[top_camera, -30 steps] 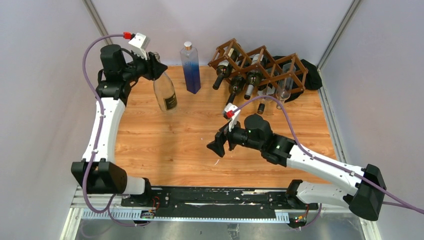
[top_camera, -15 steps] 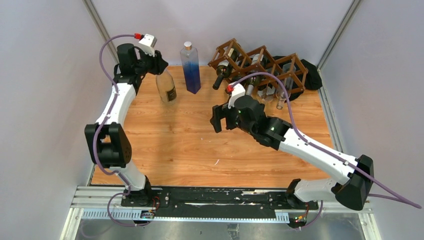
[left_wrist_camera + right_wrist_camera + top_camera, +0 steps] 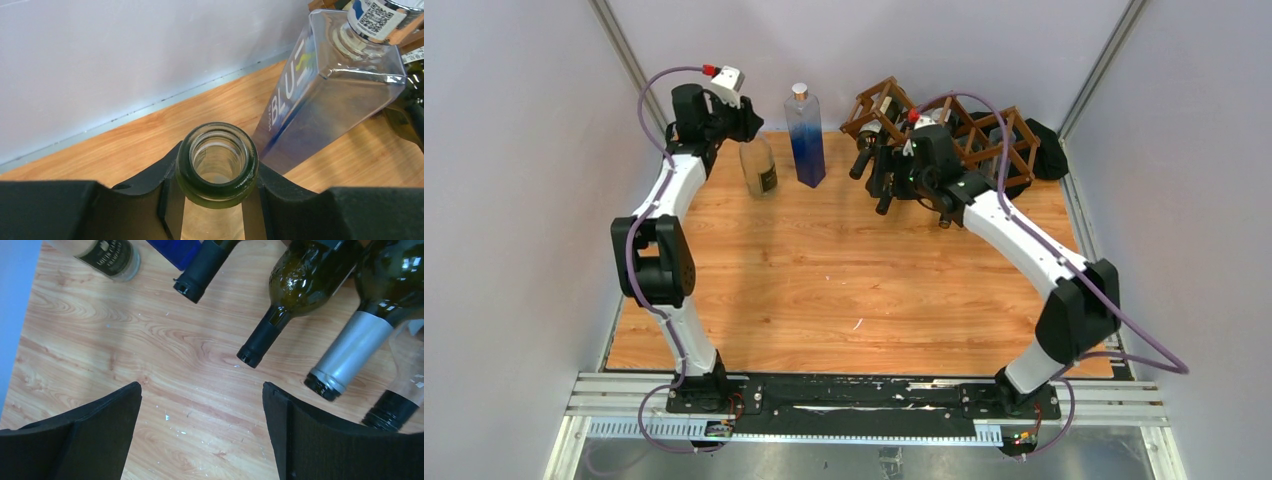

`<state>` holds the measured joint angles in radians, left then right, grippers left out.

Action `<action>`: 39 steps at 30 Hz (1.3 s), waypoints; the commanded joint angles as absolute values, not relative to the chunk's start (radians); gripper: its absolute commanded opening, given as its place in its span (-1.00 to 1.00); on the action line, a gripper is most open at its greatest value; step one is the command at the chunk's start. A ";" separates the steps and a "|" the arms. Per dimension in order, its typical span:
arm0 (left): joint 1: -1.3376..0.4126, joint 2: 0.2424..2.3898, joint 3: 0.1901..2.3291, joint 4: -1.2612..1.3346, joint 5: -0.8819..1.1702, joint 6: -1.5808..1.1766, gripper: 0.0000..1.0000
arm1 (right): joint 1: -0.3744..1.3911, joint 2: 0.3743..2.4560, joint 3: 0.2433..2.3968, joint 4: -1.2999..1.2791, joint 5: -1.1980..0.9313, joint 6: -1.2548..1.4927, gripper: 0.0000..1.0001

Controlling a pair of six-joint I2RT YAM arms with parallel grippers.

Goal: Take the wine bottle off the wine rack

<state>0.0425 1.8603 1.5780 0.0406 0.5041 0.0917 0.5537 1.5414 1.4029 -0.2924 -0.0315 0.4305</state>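
A clear wine bottle with a dark label (image 3: 759,170) stands upright at the table's back left. My left gripper (image 3: 740,124) is shut on its neck, and the green-tinted mouth (image 3: 217,162) shows between the jaws (image 3: 215,202). The dark brown lattice wine rack (image 3: 1014,128) sits at the back right with several bottles lying in it, necks pointing forward. My right gripper (image 3: 879,168) hovers open over the table just in front of those necks. In the right wrist view its fingers (image 3: 202,390) hold nothing. Ahead of them lie a black-capped neck (image 3: 202,270), a dark green bottle (image 3: 295,285) and a silver-foiled neck (image 3: 347,352).
A tall square blue-tinted bottle (image 3: 805,135) stands between the held bottle and the rack, close to the held bottle (image 3: 320,85). A black object (image 3: 1048,150) lies behind the rack's right end. Grey walls enclose the table on three sides.
My left arm has carried the clear bottle back toward the far left corner. My right arm has swung from the middle of the table up to the front of the rack, jaws still open.
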 commanded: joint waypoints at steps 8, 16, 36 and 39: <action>0.044 1.871 1.694 0.227 0.536 0.121 -1.00 | 0.541 1.782 1.630 -0.353 0.067 0.603 0.75; 0.045 1.802 1.602 0.226 0.520 0.117 0.39 | 0.535 1.948 1.763 -0.331 0.157 0.798 0.57; 0.058 1.474 1.520 -0.417 0.482 0.310 1.00 | 0.531 2.172 1.928 -0.249 0.229 0.958 0.23; 0.058 1.411 1.472 -0.496 0.528 0.358 1.00 | 0.532 2.190 1.939 -0.234 0.229 0.983 0.09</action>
